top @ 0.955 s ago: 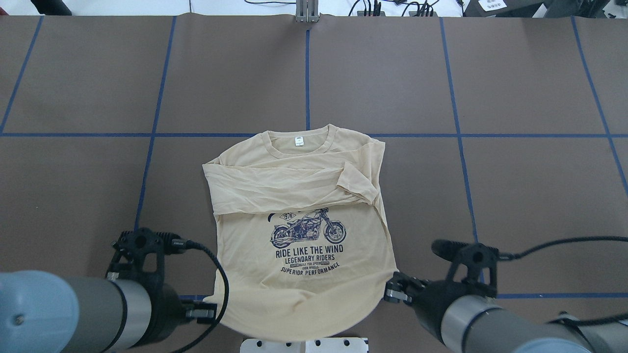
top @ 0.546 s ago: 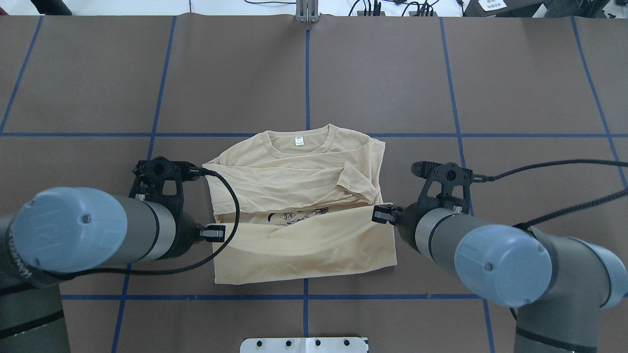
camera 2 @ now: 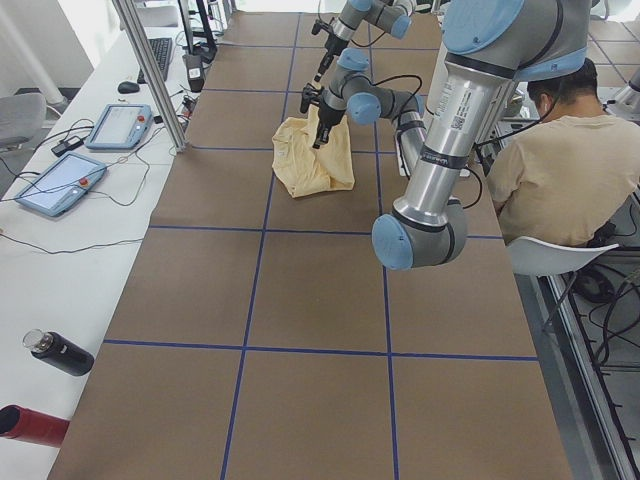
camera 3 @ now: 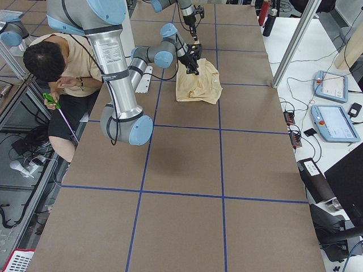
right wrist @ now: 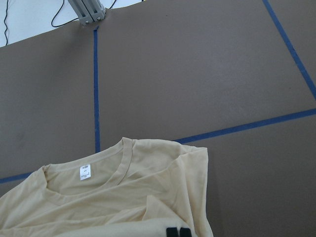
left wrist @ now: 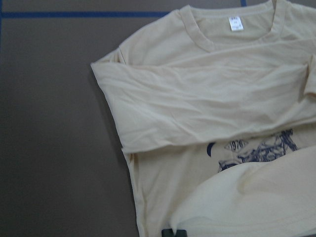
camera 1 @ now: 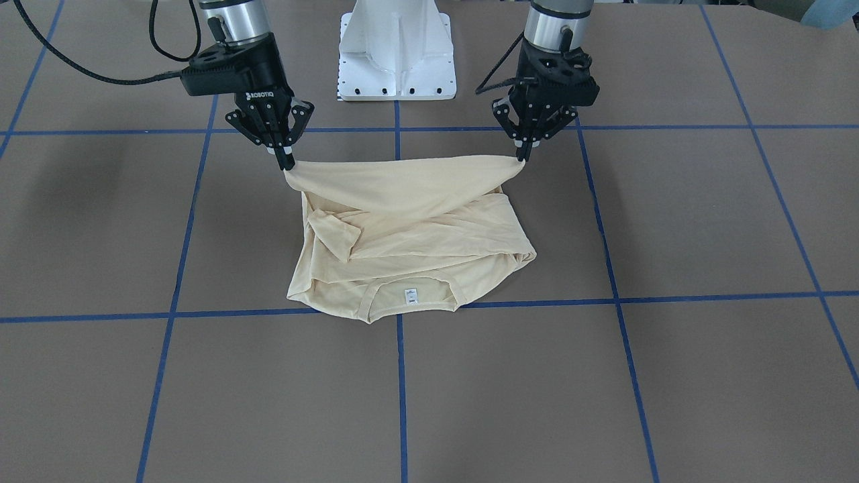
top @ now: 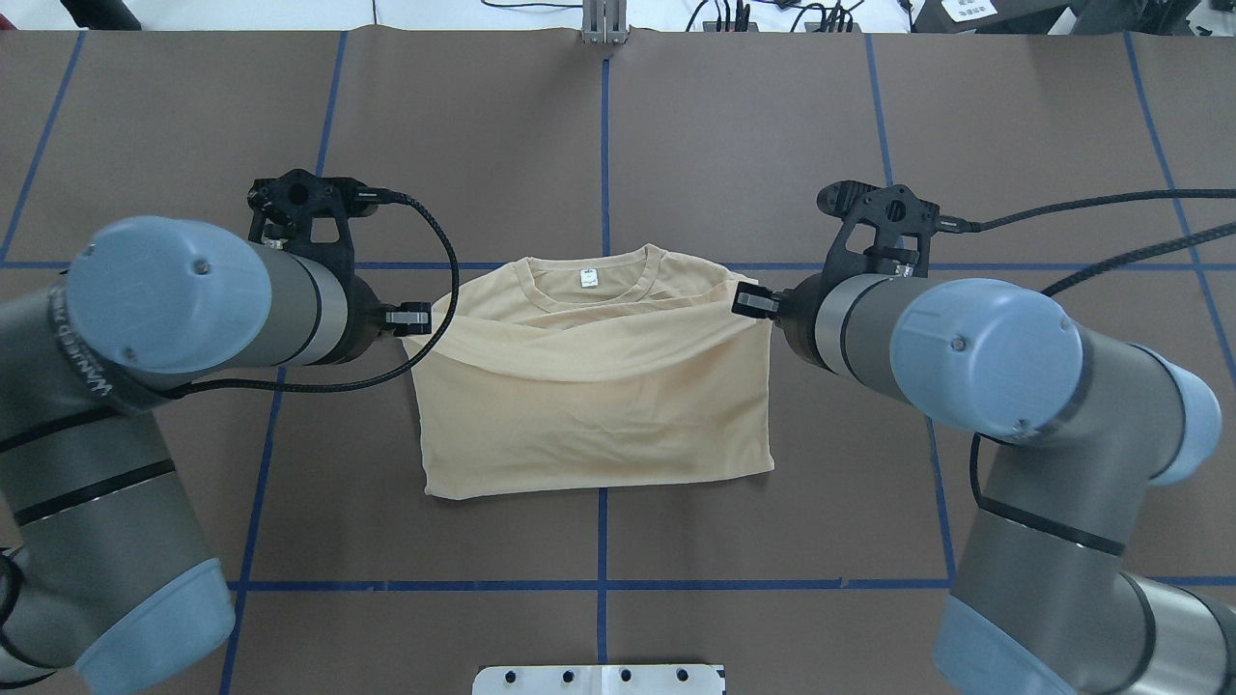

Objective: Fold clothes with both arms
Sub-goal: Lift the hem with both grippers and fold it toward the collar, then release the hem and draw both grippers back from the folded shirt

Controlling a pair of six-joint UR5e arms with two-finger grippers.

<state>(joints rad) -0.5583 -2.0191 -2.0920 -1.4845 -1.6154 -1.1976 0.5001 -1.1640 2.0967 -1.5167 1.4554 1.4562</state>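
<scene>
You are midway through the bottom-to-top fold. The pale cream-yellow long-sleeved thin T-shirt point(top: 589, 425) lies on the brown paper-covered table with blue tape lines point(camera 1: 671, 221), midway between the table's left and right ends and nearer the robot's edge than the operators' edge. Its ribbed collar point(left wrist: 196, 33) points toward the operators' edge. The black two-finger left gripper point(camera 1: 521, 158) is clamped on one corner of the hem point(camera 1: 402, 176) and the black two-finger right gripper point(camera 1: 286, 163) on the other. Both hold their corners raised off the table, so the hem hangs between them in a shallow sag above the chest. The lower half is doubled over with its plain side up. In the left wrist view the dark navy motorcycle print point(left wrist: 256, 148) shows only as a sliver under the lifted layer, and the folded-in sleeves point(left wrist: 207, 98) lie across the chest. As I judge it, your next move is to carry both corners on toward the collar at matching height and pace, keeping the hem taut enough to land straight. Lower them just short of the small white neck label point(camera 1: 411, 295), and only then part the fingers. Thin cloth like this will probably cling, so lift straight up afterwards rather than sideways.
</scene>
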